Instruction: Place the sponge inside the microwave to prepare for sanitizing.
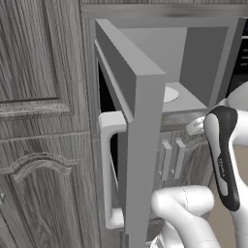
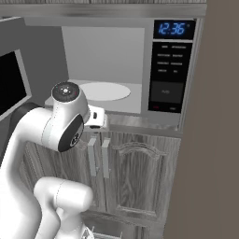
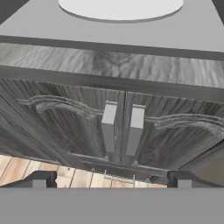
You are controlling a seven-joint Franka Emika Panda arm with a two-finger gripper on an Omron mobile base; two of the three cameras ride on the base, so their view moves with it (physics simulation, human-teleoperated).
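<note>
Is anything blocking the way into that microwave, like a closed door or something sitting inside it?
Nothing visible does. The microwave has its door swung wide open, and inside sits just the white round plate, bare. The gripper is open and holds nothing.

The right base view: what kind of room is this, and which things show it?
Most likely a kitchen, rendered. A built-in microwave stands open, with a white round plate inside and a blue clock display. Below it are grey wood-grain cabinet doors with bar handles.
</note>
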